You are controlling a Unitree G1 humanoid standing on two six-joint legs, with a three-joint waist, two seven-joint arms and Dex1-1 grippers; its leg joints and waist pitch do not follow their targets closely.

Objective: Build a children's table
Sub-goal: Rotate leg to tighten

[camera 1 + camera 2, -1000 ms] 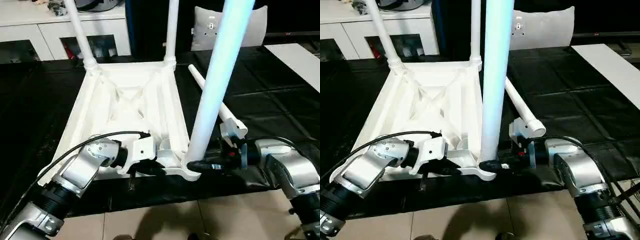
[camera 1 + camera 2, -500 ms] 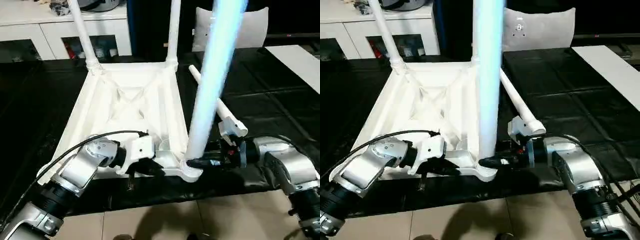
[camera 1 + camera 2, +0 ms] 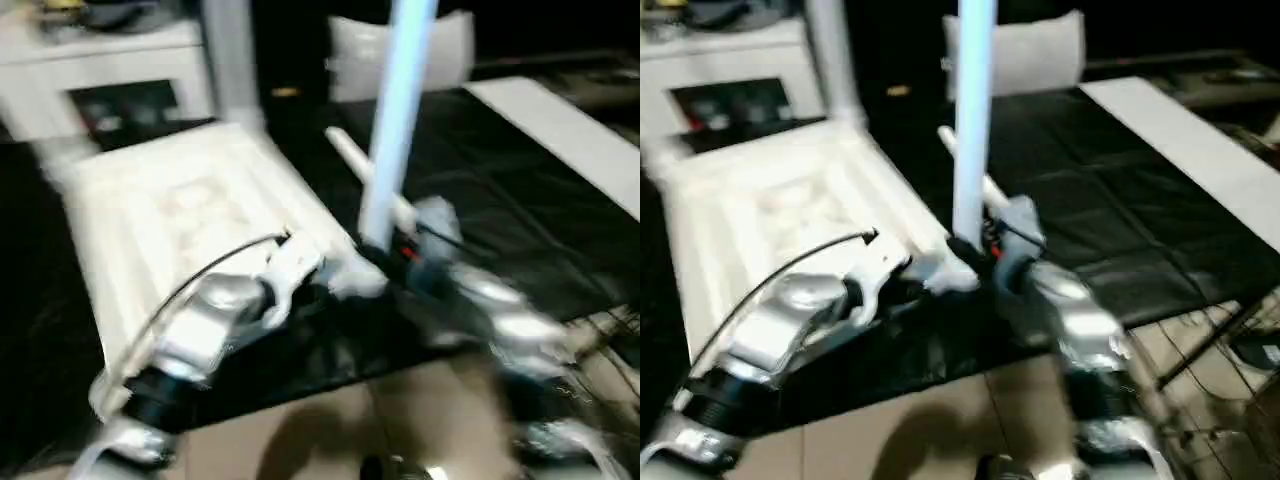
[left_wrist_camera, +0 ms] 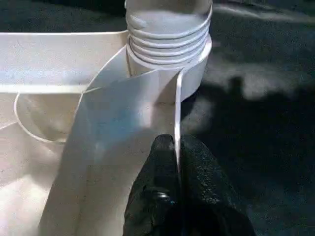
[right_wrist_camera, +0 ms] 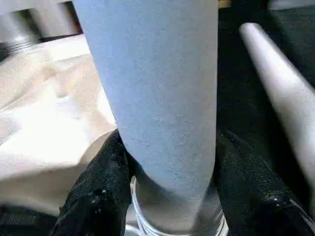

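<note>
The children's table top [image 3: 180, 210] lies upside down on the black mat. One white leg [image 3: 395, 120] stands in its near corner socket [image 4: 170, 59], the threads showing just above the socket. My right gripper [image 5: 167, 147] is shut on this leg's base, a black finger [image 5: 98, 191] pressing each side. My left gripper [image 4: 176, 145] is shut on a thin rib of the table top beside that socket. Another leg [image 3: 232, 60] stands at a far corner. A loose leg [image 5: 280, 88] lies on the mat to the right.
A white cabinet [image 3: 110, 60] stands at the back left and a white panel [image 3: 400, 55] at the back. A white board [image 3: 560, 130] lies on the mat at the right. Tiled floor [image 3: 400, 420] runs along the front, with loose cables and a table leg [image 3: 1230, 340] at the right.
The whole picture has swung and blurred, so the camera has moved. My right gripper's fingers have narrowed onto the leg's base. The left gripper keeps its hold on the rib.
</note>
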